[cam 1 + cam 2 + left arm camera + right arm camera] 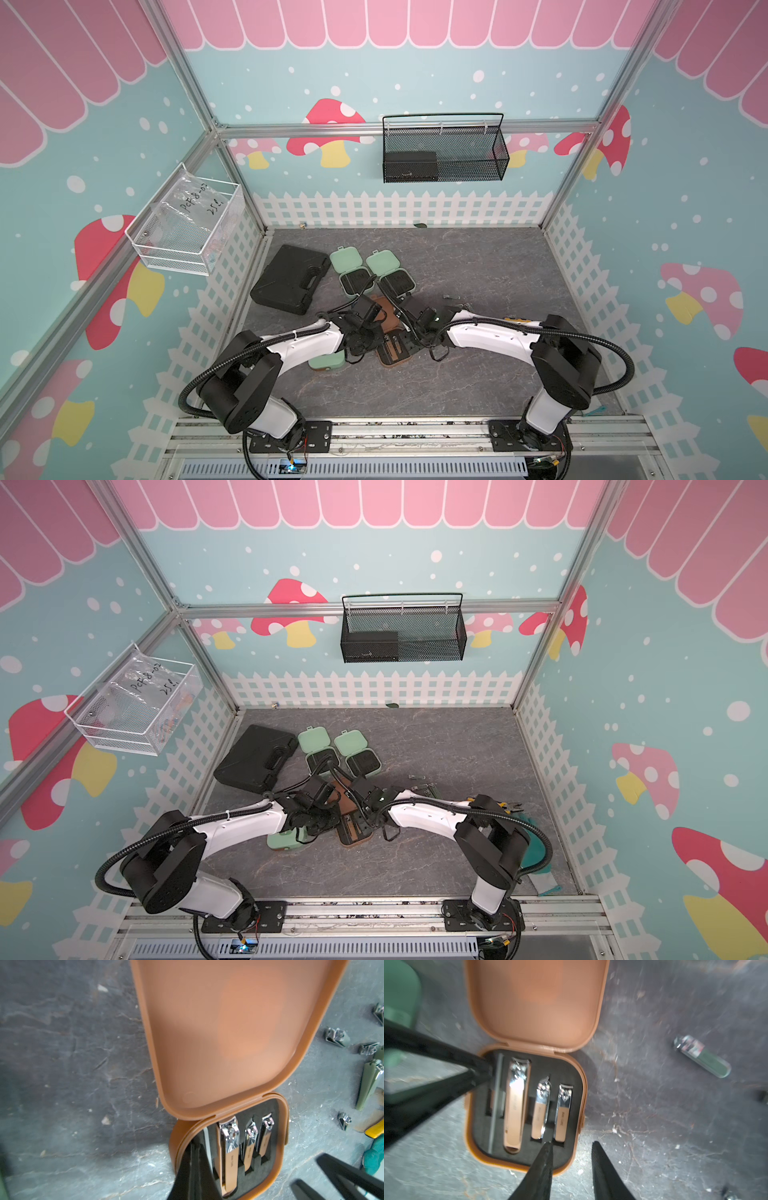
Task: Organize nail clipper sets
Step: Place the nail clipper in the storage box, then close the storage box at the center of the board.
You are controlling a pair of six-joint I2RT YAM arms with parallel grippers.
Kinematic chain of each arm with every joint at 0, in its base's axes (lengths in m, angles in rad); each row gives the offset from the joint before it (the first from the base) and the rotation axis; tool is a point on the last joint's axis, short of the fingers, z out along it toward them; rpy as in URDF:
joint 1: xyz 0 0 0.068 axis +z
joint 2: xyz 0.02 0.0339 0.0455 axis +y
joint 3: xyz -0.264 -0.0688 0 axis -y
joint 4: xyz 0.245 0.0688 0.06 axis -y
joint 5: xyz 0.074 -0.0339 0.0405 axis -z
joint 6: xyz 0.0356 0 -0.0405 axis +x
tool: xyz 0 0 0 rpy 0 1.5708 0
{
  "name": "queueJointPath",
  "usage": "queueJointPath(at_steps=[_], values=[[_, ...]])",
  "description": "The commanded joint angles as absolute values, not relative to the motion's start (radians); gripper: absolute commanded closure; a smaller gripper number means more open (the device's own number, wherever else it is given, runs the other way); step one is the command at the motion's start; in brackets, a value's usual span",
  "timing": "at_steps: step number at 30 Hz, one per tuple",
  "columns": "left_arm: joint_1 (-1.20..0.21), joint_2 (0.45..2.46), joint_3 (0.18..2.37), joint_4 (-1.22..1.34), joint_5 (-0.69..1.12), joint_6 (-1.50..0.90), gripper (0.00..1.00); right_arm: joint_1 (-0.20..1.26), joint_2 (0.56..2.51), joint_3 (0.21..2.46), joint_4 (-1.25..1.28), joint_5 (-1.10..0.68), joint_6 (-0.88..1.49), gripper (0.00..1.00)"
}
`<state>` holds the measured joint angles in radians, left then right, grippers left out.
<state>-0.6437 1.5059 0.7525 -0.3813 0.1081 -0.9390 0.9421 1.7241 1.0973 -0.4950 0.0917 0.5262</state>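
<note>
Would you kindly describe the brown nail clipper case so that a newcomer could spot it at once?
On the grey table, look just nearer the robot than the two open mint cases. The brown case lies open there, three clippers slotted inside; it alone is brown.

Your two top views hang high at the near edge and look steeply down on the whole grey marbled table [457, 374], up to the mushroom-painted back wall [374, 83]; they share almost everything. The left wrist camera faces down past the left tool [194, 1145], the right past the right tool [572, 1144], both close over the open brown rounded-square plastic case [228, 1032], which they share.
</note>
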Motion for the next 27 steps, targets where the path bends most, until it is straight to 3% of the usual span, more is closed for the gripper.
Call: queueJointPath(at_steps=[1, 6, 17, 19, 23, 27], values=[[-0.643, 1.511, 0.753, -0.428, 0.081, -0.944, 1.0, 0.934, 1.765, 1.098, -0.541, 0.069, 0.548, 0.66], [-0.643, 1.512, 0.752, -0.428, 0.08, -0.943, 1.0, 0.93, 1.808, 1.095, -0.528, 0.088, 0.555, 0.72], [-0.639, 1.437, 0.763, -0.447, 0.039, -0.922, 0.98, 0.924, 1.839, 1.069, -0.519, 0.12, 0.567, 1.0], [-0.634, 1.397, 0.779, -0.48, 0.005, -0.902, 0.84, 0.919, 1.837, 1.068, -0.51, 0.12, 0.553, 1.0], [-0.585, 1.304, 0.798, -0.547, -0.056, -0.853, 0.37, 0.892, 1.79, 1.05, -0.44, 0.079, 0.437, 1.0], [-0.478, 1.241, 0.78, -0.563, -0.038, -0.801, 0.17, 0.854, 1.726, 1.032, -0.366, -0.036, 0.274, 1.0]])
